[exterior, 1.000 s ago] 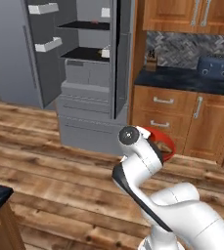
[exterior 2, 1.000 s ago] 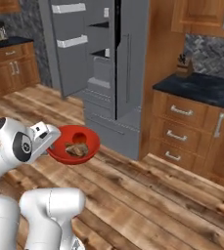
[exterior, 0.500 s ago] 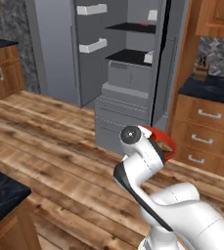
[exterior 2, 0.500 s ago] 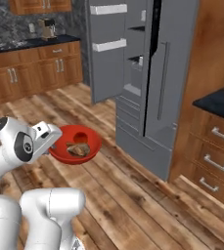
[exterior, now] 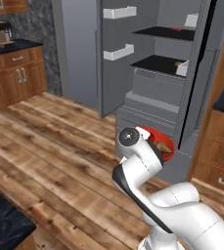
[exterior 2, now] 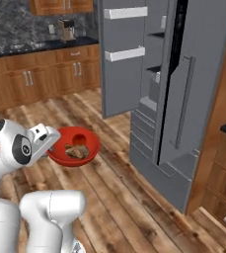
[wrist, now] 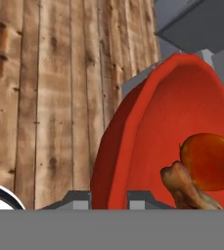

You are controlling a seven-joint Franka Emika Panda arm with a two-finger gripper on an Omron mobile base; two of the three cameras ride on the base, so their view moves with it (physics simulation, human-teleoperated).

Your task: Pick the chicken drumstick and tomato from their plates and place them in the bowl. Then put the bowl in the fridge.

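Readable text: none for you to record. No labels, brands, numbers or signs can be made out on the fridge [exterior 2: 183, 84], the cabinets [exterior 2: 45, 74] or the bowl [wrist: 152, 132].

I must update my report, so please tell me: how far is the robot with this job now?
Done: the chicken drumstick and the tomato lie in the red bowl. In hand: the tool is shut on the bowl's rim and holds it above the wood floor. Left: setting the bowl inside the open fridge.

Red bowl [exterior 2: 74, 147] holding drumstick [wrist: 184, 186] and tomato [wrist: 209, 161], fridge [exterior 2: 178, 89] open
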